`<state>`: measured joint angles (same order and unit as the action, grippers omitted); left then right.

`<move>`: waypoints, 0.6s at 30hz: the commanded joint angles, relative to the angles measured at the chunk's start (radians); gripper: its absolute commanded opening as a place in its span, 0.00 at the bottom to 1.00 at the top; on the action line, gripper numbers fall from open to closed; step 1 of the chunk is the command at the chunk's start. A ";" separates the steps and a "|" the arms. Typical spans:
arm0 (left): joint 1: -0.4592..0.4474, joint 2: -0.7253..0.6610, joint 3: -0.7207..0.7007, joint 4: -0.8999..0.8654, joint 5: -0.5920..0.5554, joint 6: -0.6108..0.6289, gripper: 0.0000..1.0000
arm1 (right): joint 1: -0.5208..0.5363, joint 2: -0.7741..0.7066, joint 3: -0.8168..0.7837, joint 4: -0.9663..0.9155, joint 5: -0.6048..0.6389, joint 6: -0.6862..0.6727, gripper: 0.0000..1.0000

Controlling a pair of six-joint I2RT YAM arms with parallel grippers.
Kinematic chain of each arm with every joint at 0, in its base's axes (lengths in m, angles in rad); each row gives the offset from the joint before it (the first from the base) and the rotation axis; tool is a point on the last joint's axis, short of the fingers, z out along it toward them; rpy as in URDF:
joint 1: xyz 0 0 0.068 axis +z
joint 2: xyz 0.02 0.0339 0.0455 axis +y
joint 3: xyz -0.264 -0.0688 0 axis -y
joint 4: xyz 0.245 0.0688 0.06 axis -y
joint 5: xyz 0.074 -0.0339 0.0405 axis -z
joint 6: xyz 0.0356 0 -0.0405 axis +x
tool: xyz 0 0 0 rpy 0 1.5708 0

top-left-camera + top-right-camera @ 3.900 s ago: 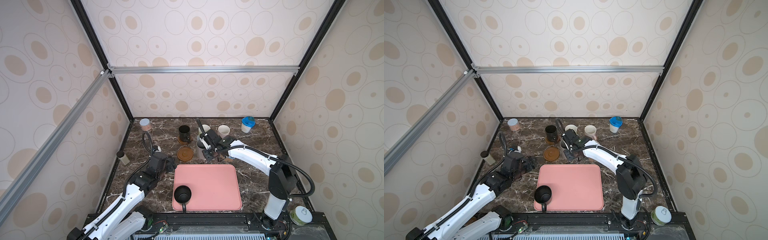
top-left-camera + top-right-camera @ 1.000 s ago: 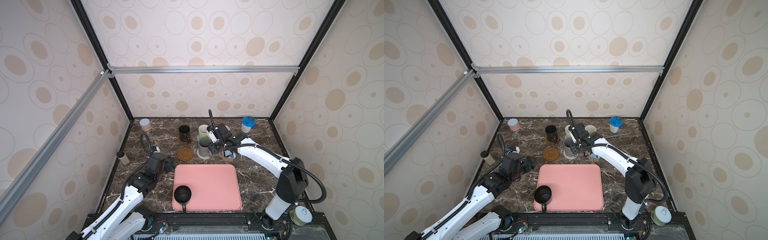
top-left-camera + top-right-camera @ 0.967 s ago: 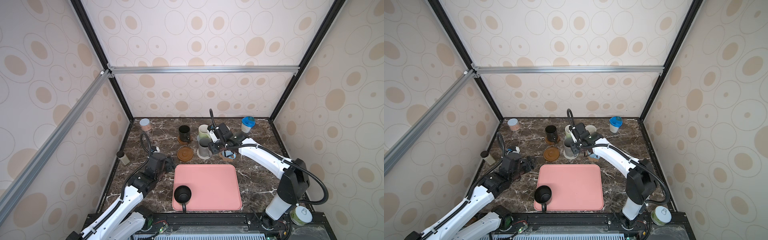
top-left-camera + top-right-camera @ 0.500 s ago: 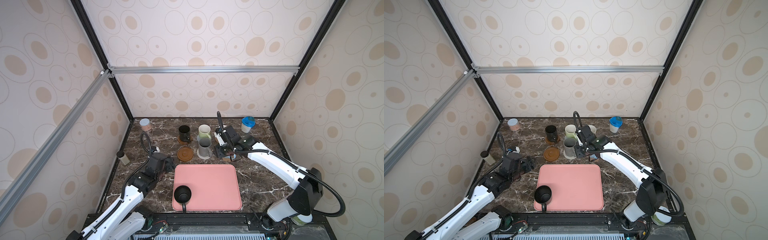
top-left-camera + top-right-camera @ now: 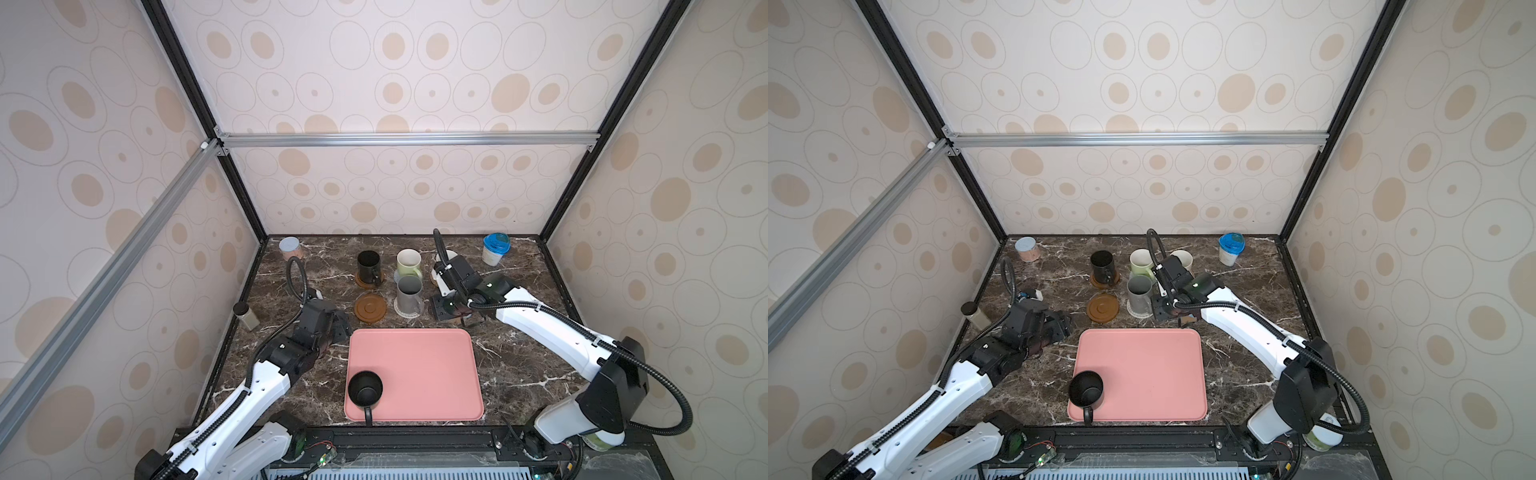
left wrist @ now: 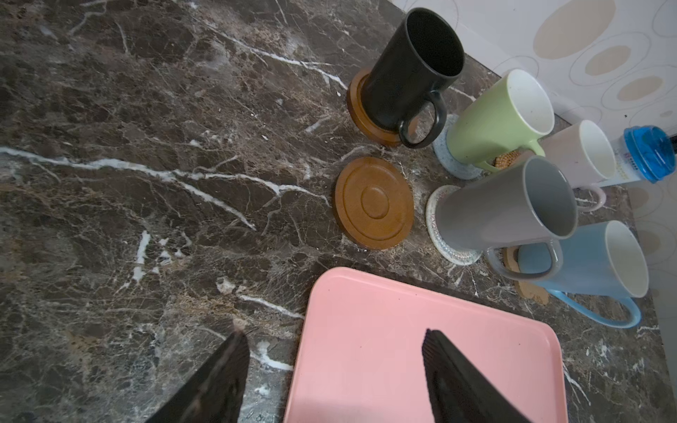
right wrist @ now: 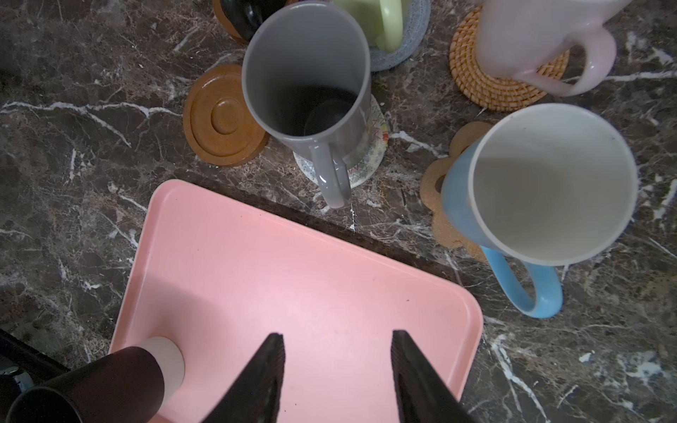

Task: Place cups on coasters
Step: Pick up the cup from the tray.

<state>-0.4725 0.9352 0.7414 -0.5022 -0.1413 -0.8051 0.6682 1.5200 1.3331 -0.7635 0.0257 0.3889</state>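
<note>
The left tool (image 6: 334,333) has its jaws wide apart and holds nothing. It hangs above the bench (image 6: 146,183) by the far left corner of the pink tray (image 6: 403,329) and touches neither. The right tool (image 7: 337,333) is parted too, less widely, and empty. It is poised over the tray's far edge, clear of every mug

Five mugs stand on coasters:
- a black mug (image 5: 368,266) on a brown disc (image 6: 361,117)
- the pale green mug (image 5: 409,262) on the blue-grey crochet round (image 6: 445,154)
- the grey mug (image 5: 409,293) on the whitish woven round (image 7: 370,161)
- the pale pink mug (image 7: 531,40) on the orange rattan round (image 7: 472,84)
- the light blue mug (image 7: 542,183) on the brown paw coaster (image 7: 436,183), which juts out from under it

A second brown disc (image 5: 370,307) lies bare just beside the grey mug. The second black mug (image 5: 365,388) stands upright at the tray's near left corner, handle toward the front

In both top views the right arm covers the light blue mug and its paw coaster, while both wrist views show them plainly. The left wrist view leaves out the second black mug, and the right wrist view catches it at its edge. Only the top views take in the pinkish can (image 5: 289,248) at the far left of the bench
</note>
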 commanded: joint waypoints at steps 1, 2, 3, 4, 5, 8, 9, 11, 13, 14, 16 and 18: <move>0.006 0.028 0.107 -0.136 0.022 0.063 0.75 | 0.005 -0.029 -0.004 -0.012 0.002 0.010 0.51; 0.005 0.030 0.122 -0.163 0.031 0.067 0.75 | 0.005 -0.029 -0.002 -0.011 0.003 0.006 0.51; 0.005 0.027 0.135 -0.192 0.040 0.069 0.74 | 0.006 -0.029 0.001 -0.012 0.003 0.002 0.51; -0.002 0.017 0.146 -0.222 0.047 0.068 0.74 | 0.006 -0.028 0.004 -0.010 0.006 -0.001 0.51; -0.008 0.008 0.155 -0.248 0.049 0.064 0.74 | 0.005 -0.027 0.005 -0.010 0.007 -0.004 0.51; -0.048 -0.026 0.188 -0.343 0.057 0.032 0.72 | 0.006 -0.022 0.010 -0.008 0.004 -0.014 0.51; -0.071 -0.034 0.195 -0.375 0.064 0.013 0.72 | 0.006 -0.022 0.011 -0.007 0.001 -0.017 0.51; -0.131 -0.046 0.200 -0.420 0.071 -0.040 0.71 | 0.006 -0.020 0.009 -0.003 -0.004 -0.021 0.51; -0.209 -0.050 0.197 -0.445 0.082 -0.105 0.71 | 0.006 -0.021 0.005 0.000 -0.010 -0.025 0.51; -0.256 -0.051 0.195 -0.455 0.085 -0.141 0.71 | 0.006 -0.020 0.004 0.000 -0.013 -0.028 0.51; -0.364 -0.041 0.199 -0.486 0.077 -0.210 0.71 | 0.006 -0.026 -0.001 -0.002 -0.017 -0.032 0.51; -0.464 -0.033 0.221 -0.546 0.045 -0.300 0.72 | 0.006 -0.036 -0.014 -0.002 -0.019 -0.032 0.51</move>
<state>-0.8490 0.8967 0.9100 -0.9215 -0.0689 -0.9516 0.6682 1.5188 1.3319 -0.7620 0.0154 0.3706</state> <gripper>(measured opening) 0.715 0.514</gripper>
